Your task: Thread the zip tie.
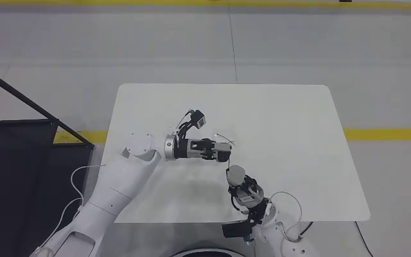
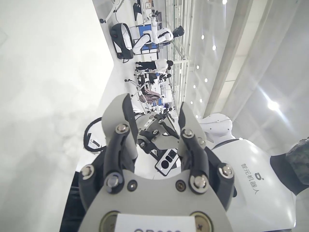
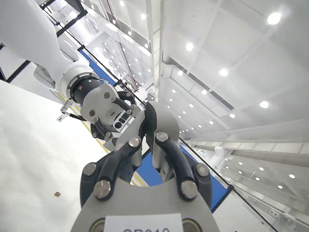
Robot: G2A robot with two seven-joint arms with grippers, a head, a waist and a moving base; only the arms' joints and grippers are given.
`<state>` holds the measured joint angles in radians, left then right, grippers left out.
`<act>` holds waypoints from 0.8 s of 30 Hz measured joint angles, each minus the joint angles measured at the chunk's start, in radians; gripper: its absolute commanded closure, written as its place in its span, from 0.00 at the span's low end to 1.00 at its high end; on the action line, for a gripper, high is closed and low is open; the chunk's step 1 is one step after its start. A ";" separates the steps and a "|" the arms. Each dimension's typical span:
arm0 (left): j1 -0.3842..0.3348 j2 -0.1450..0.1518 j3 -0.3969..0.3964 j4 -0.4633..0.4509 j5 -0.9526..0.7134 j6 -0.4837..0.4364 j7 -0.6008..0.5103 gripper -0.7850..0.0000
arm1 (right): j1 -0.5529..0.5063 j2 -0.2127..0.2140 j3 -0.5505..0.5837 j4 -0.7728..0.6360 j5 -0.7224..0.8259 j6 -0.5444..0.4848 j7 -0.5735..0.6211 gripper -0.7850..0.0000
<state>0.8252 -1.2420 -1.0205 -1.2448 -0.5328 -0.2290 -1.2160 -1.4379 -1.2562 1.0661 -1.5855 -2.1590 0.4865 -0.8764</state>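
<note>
We are holding our left end effector [image 2: 155, 101] open just beside the right end effector [image 3: 148, 106], itself pinching the zip tie [image 1: 226, 165].

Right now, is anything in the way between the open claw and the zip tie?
No, nothing visible. The open left claw faces the right claw, which seems to pinch the thin zip tie. Only air lies between them.
</note>
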 measured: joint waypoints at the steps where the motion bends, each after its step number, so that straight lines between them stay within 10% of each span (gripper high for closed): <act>1: 0.000 0.000 0.000 -0.001 -0.003 -0.004 -0.003 0.54 | 0.002 -0.001 -0.003 0.002 -0.011 0.004 0.015 1.00; 24: -0.001 -0.001 0.008 0.003 -0.006 -0.018 -0.023 0.64 | 0.005 -0.011 -0.008 0.011 -0.062 0.045 0.093 1.00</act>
<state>0.8242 -1.2429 -1.0126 -1.2413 -0.5385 -0.2470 -1.2395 -1.4329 -1.2672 1.0583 -1.5748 -2.2212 0.5316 -0.7831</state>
